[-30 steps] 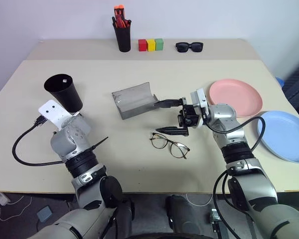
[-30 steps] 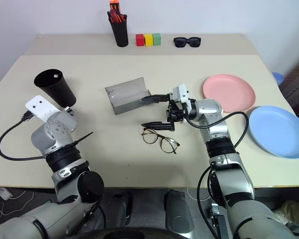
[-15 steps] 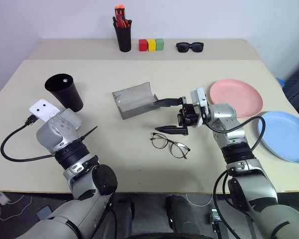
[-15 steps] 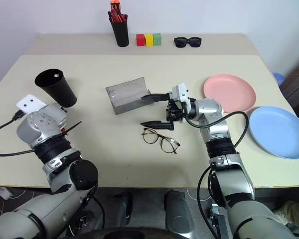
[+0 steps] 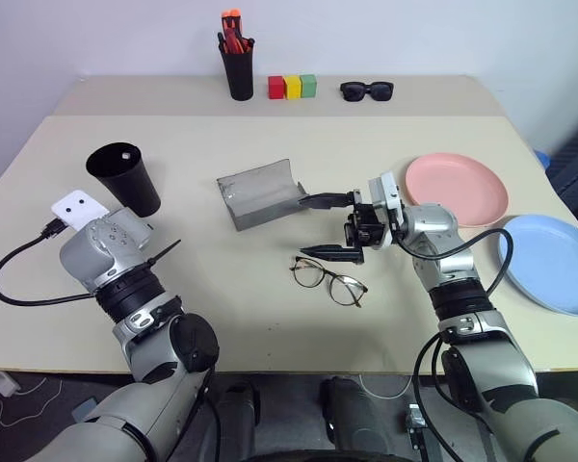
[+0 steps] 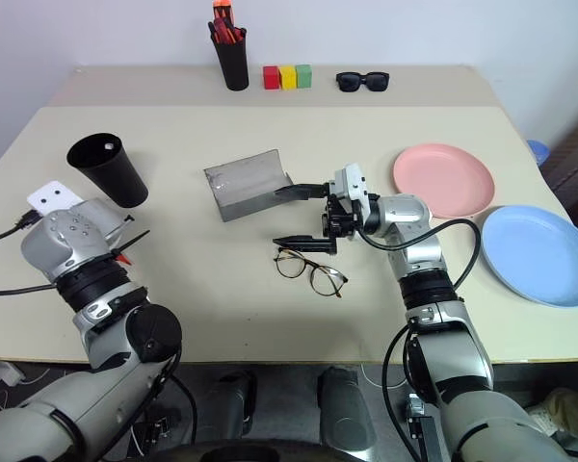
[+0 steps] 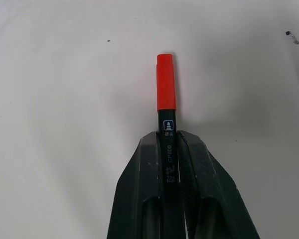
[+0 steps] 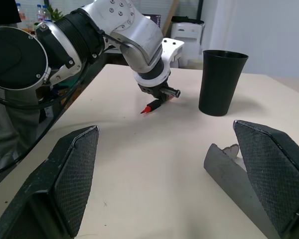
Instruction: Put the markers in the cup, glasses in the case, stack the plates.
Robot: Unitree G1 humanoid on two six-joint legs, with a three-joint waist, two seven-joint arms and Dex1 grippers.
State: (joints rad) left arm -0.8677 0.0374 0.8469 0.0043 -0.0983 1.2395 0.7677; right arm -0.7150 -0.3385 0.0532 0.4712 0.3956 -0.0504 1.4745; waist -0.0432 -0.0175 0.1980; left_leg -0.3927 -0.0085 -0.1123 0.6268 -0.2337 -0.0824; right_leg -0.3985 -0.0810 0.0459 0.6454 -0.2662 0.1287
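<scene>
- The left gripper (image 7: 170,149) has its jaws clamped on the black marker (image 7: 167,124) along the barrel, just behind the red cap — the cap sticks out past the fingertips, tip angled down over the bare table (image 7: 65,74).
- A marker like this looks light, stiff and smooth-sided; I judge it could swivel between narrow pads, so a hold near mid-barrel suits it better than one on the cap, which might pull off.
- The cup (image 5: 125,177) stands upright just beyond the left gripper, mouth open; it looks light and tapered, so a knock on the rim could tip it.
- The right gripper (image 5: 329,226) has its jaws wide apart and level, holding nothing. The open grey case (image 5: 260,193) lies just off its far finger, the glasses (image 5: 328,279) just under its near finger.
- The glasses look thin and fragile — best taken at the bridge or frame, not the lenses.
- The pink plate (image 5: 457,187) and blue plate (image 5: 549,262) lie unstacked, well behind the right jaws.
</scene>
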